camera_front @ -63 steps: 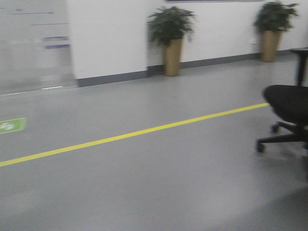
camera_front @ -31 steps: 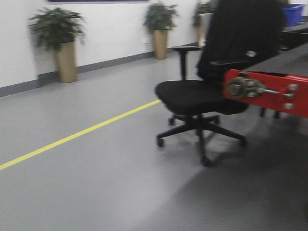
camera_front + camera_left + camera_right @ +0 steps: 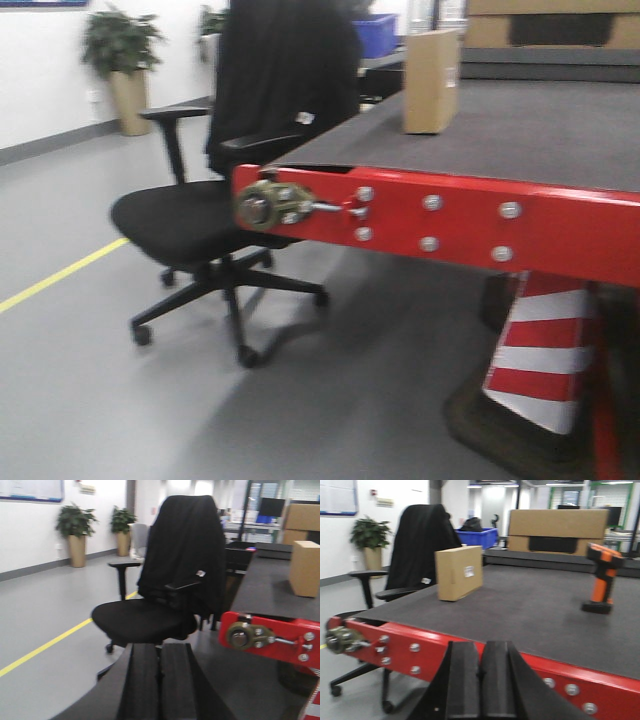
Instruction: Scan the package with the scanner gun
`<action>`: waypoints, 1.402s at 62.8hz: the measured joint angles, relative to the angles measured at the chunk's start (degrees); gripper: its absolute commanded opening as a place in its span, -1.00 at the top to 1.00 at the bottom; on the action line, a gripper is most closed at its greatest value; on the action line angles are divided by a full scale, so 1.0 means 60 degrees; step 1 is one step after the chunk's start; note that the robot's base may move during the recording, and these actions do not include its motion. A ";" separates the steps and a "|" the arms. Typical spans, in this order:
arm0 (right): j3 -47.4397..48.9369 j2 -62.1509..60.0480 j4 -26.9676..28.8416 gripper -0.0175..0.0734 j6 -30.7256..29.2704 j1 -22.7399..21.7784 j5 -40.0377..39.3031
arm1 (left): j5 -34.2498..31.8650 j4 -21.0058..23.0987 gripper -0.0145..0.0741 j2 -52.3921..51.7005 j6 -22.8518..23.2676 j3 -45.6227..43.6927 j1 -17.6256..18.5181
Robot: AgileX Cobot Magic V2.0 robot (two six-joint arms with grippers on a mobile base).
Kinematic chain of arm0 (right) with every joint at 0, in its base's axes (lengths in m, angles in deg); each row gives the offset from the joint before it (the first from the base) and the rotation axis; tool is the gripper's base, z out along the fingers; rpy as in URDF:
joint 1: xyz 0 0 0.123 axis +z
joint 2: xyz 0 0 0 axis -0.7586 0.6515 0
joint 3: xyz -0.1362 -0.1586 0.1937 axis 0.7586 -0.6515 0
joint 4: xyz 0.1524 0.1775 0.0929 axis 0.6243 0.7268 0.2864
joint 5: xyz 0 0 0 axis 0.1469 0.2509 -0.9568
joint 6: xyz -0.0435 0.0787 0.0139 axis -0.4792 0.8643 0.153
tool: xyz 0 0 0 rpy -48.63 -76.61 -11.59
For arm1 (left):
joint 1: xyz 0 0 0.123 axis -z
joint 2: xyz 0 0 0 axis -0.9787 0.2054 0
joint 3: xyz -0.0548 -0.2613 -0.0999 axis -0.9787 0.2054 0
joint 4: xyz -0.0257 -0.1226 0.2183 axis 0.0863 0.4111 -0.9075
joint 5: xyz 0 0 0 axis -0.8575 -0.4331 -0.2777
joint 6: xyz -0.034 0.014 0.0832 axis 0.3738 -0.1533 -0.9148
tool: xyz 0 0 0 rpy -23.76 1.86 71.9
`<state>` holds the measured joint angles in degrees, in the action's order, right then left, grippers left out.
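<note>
The package (image 3: pixel 459 573), a small tan cardboard box with a white label, stands upright on the dark belt of the red-framed conveyor (image 3: pixel 470 647); it also shows as the package (image 3: pixel 431 80) and the package (image 3: pixel 304 568). The scanner gun (image 3: pixel 601 578), orange with a black head and base, stands upright on the belt to the package's right. My left gripper (image 3: pixel 160 652) is shut and empty, short of the conveyor's corner. My right gripper (image 3: pixel 481 650) is shut and empty, just in front of the red rail, well short of both things.
A black office chair (image 3: pixel 225 190) with a dark coat stands by the conveyor's left corner. A red-and-white cone (image 3: pixel 540 350) sits under the frame. A larger cardboard box (image 3: pixel 557 530) with a dark panel stands behind the belt, beside a blue bin (image 3: pixel 476 536). A yellow floor line (image 3: pixel 55 275) runs left.
The front view has swung right: open floor and plants gave way to the chair, then the red conveyor, package and cone came into view and closer.
</note>
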<state>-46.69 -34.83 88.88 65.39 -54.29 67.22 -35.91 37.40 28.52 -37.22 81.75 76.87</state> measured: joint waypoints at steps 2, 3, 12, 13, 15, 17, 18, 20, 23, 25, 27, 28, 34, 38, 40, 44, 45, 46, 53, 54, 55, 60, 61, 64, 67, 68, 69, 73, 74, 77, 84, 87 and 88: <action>0.0000 0.0000 0.0000 0.98 0.0000 0.0000 0.0000 | 0.0000 0.0000 0.92 0.0000 0.0000 0.0000 0.0000; 0.0000 0.0000 0.0000 0.98 0.0000 0.0000 0.0000 | 0.0000 0.0000 0.92 0.0000 0.0000 0.0000 0.0000; 0.0000 0.0000 0.0000 0.98 0.0000 0.0000 0.0000 | 0.0000 0.0000 0.92 0.0000 0.0000 0.0000 0.0000; 0.0000 0.0000 0.0000 0.98 0.0000 0.0000 0.0000 | 0.0000 0.0000 0.92 0.0000 0.0000 0.0000 0.0000; 0.0000 0.0000 0.0000 0.98 0.0000 0.0000 0.0000 | 0.0000 0.0000 0.92 0.0000 0.0000 0.0000 0.0000; 0.0000 0.0000 0.0000 0.98 0.0000 0.0000 0.0000 | 0.0000 0.0000 0.92 0.0000 0.0000 0.0000 0.0017; 0.0000 0.0000 0.0000 0.98 0.0000 0.0000 0.0000 | 0.0000 0.0000 0.92 0.0000 0.0000 0.0000 0.0004; 0.0000 0.0000 0.0000 0.98 0.0000 0.0000 0.0000 | 0.0000 0.0000 0.92 0.0000 0.0000 0.0000 0.0021; 0.0000 0.0000 0.0000 0.98 0.0000 0.0000 0.0000 | 0.0000 0.0000 0.92 0.0000 0.0000 0.0000 0.0021; 0.0000 0.0000 0.0000 0.98 0.0000 0.0000 0.0000 | 0.0000 0.0000 0.92 0.0000 0.0000 0.0000 0.0021; 0.0000 0.0000 0.0000 0.98 0.0000 0.0000 0.0000 | 0.0000 0.0000 0.92 0.0000 0.0000 0.0000 0.0021; 0.0000 0.0000 0.0000 0.98 0.0000 0.0000 0.0000 | 0.0000 0.0000 0.92 0.0000 0.0000 0.0000 0.0021; 0.0000 0.0000 0.0000 0.98 0.0000 0.0000 0.0000 | 0.0000 0.0000 0.92 0.0000 0.0000 0.0000 0.0021; 0.0000 0.0000 0.0000 0.98 0.0000 0.0000 0.0000 | 0.0000 0.0000 0.92 0.0000 0.0000 0.0000 0.0021; 0.0000 0.0000 0.0000 0.98 0.0000 0.0000 0.0000 | 0.0000 0.0000 0.92 0.0000 0.0000 0.0000 0.0021; 0.0000 0.0000 0.0000 0.98 0.0000 0.0000 0.0000 | 0.0000 0.0000 0.92 0.0000 0.0000 0.0000 0.0021; 0.0000 0.0000 0.0000 0.98 0.0000 0.0000 0.0000 | 0.0000 0.0000 0.92 0.0000 0.0000 0.0000 0.0021; 0.0000 0.0000 0.0000 0.98 0.0000 0.0000 0.0000 | 0.0000 0.0000 0.92 0.0000 0.0000 0.0000 0.0021; 0.0000 0.0000 0.0000 0.98 0.0000 0.0000 0.0000 | 0.0000 0.0000 0.92 0.0000 0.0000 0.0000 0.0021; 0.0000 0.0000 0.0000 0.98 0.0000 0.0000 0.0000 | 0.0000 0.0000 0.92 0.0000 0.0000 0.0000 0.0021; 0.0000 0.0000 0.0000 0.98 0.0000 0.0000 0.0000 | 0.0000 0.0000 0.92 0.0000 0.0000 0.0000 0.0021; 0.0000 0.0000 0.0000 0.98 0.0000 0.0000 0.0000 | 0.0000 0.0000 0.92 0.0000 0.0000 0.0000 0.0021; 0.0000 0.0000 0.0000 0.98 0.0000 0.0000 0.0000 | 0.0000 0.0000 0.92 0.0000 0.0000 0.0000 0.0021; 0.0000 0.0000 0.0000 0.98 0.0000 0.0000 0.0000 | 0.0000 0.0000 0.92 0.0000 0.0000 0.0000 0.0021; 0.0000 0.0000 0.0000 0.98 0.0000 0.0000 0.0000 | 0.0000 0.0000 0.92 0.0000 0.0000 0.0000 0.0021; 0.0000 0.0000 0.0000 0.98 0.0000 0.0000 0.0000 | 0.0000 0.0000 0.92 0.0000 0.0000 0.0000 0.0021; 0.0000 0.0000 0.0000 0.98 0.0000 0.0000 0.0000 | 0.0000 0.0000 0.92 0.0000 0.0000 0.0000 0.0021; 0.0000 0.0000 0.0000 0.98 0.0000 0.0000 0.0000 | 0.0000 0.0000 0.92 0.0000 0.0000 0.0000 0.0021; 0.0000 0.0000 0.0000 0.98 0.0000 0.0000 0.0000 | 0.0000 0.0000 0.92 0.0000 0.0000 0.0000 0.0021; 0.0000 0.0000 0.0000 0.98 0.0000 0.0000 0.0000 | 0.0000 0.0000 0.92 0.0000 0.0000 0.0000 0.0021; 0.0000 0.0000 0.0000 0.98 0.0000 0.0000 0.0000 | 0.0000 0.0000 0.92 0.0000 0.0000 0.0000 0.0021; 0.0000 0.0000 0.0000 0.98 0.0000 0.0000 0.0000 | 0.0000 0.0000 0.92 0.0000 0.0000 0.0000 0.0021; 0.0000 0.0000 0.0000 0.98 0.0000 0.0000 0.0000 | 0.0000 0.0000 0.92 0.0000 0.0000 0.0000 0.0021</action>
<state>-46.69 -34.83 88.88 65.39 -54.29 67.22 -35.91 37.40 28.52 -37.22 81.75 77.00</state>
